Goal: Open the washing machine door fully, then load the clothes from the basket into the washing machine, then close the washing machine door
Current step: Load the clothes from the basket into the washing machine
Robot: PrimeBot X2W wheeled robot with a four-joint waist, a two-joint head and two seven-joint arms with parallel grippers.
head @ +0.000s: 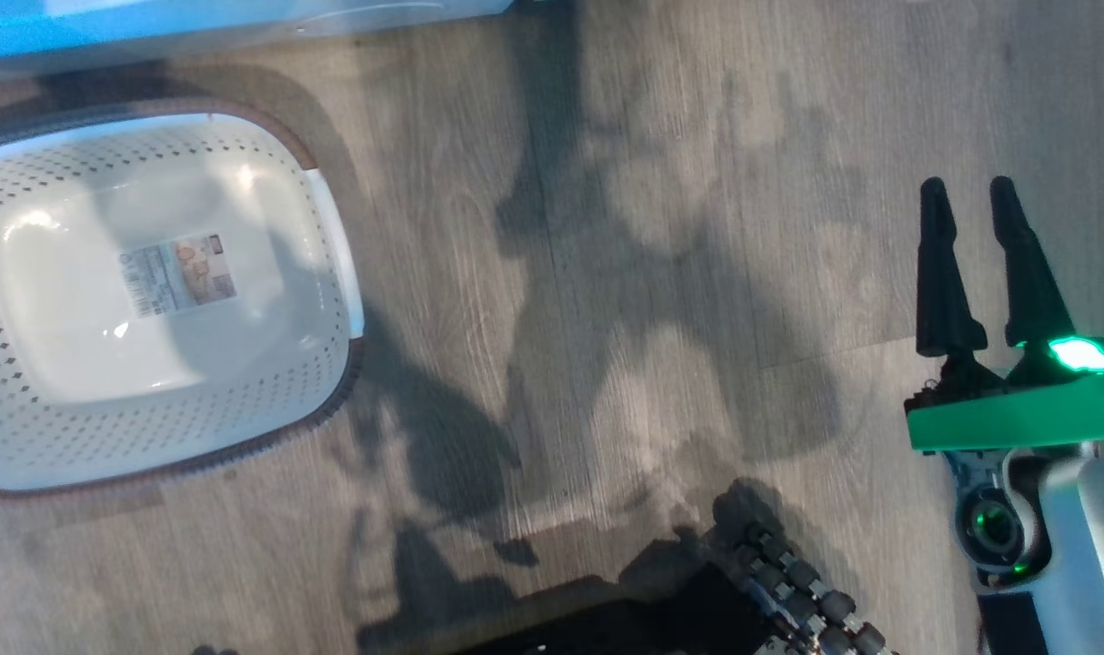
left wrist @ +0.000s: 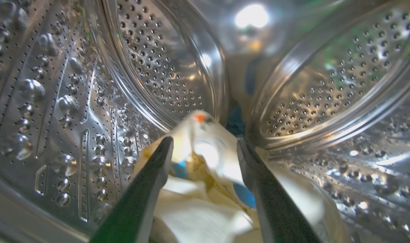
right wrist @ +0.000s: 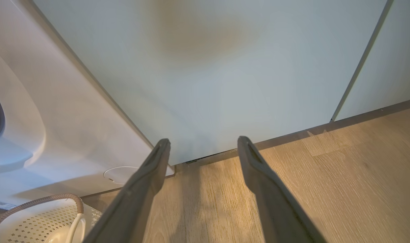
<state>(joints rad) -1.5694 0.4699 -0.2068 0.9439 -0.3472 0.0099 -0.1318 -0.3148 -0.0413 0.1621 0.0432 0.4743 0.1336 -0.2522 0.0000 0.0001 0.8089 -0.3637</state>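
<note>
**Q:** Where is the load sitting?
**A:** The clothes are lying inside the washing machine, heaped low in its drum. My left tool is standing released, fingers spread either side of the heap and gripping nothing. The basket is sitting on the floor just in front of the washing machine, its labelled bottom showing bare.

**Q:** How are you finishing this step cleanly?
**A:** I am judging a straight pull-back out of the washing machine best, with the fingers wide so no fold is snagging and trailing out. The cloth is looking limp, creased and cream-pale. The drum is gleaming steel, dimpled and perforated. My right tool is hanging released over the floor, out from the washing machine.
</note>
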